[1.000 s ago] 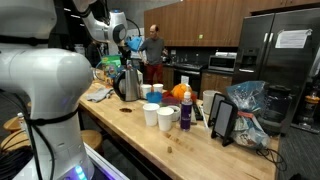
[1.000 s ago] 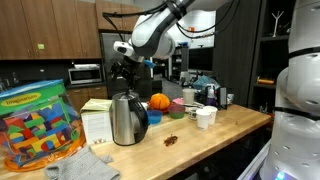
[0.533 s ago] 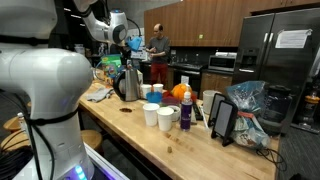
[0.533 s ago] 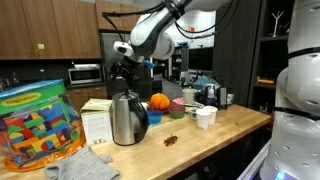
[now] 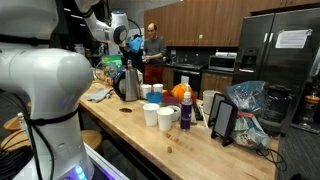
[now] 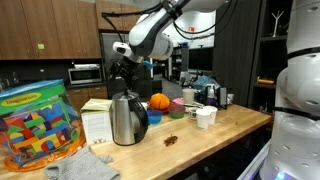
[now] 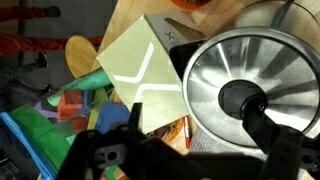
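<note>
My gripper (image 5: 128,52) hangs just above a steel kettle (image 5: 128,82) with a black handle on the wooden counter. In an exterior view the gripper (image 6: 122,74) sits over the kettle (image 6: 127,118), not touching it. In the wrist view the kettle's shiny lid (image 7: 255,70) and black knob (image 7: 242,98) lie below, to the right. The dark fingers of the gripper (image 7: 190,160) are spread apart at the bottom edge with nothing between them.
A pale green box (image 7: 140,70) and a tub of coloured blocks (image 6: 38,125) stand beside the kettle. White cups (image 5: 158,113), a small pumpkin (image 6: 159,101), a tablet stand (image 5: 224,120) and a bag (image 5: 250,105) crowd the counter (image 6: 215,140). A person (image 5: 152,48) stands behind.
The arm and kettle have not moved. The person in the background has shifted position slightly.
</note>
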`<action>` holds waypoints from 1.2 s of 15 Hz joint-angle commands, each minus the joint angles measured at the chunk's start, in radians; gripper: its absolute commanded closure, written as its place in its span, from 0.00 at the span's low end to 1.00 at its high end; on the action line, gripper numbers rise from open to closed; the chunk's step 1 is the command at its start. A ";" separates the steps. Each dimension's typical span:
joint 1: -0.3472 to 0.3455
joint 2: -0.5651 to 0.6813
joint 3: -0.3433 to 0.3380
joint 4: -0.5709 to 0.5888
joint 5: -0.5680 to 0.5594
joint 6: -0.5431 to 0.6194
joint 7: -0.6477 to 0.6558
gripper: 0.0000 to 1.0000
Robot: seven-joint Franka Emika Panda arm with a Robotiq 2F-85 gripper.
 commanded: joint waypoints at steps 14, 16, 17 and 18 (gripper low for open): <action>-0.017 0.028 0.001 0.031 0.117 0.004 -0.071 0.00; -0.016 0.027 0.000 0.030 0.140 0.004 -0.080 0.00; -0.016 0.027 0.000 0.029 0.149 0.003 -0.083 0.00; -0.016 0.027 0.000 0.028 0.160 0.002 -0.088 0.00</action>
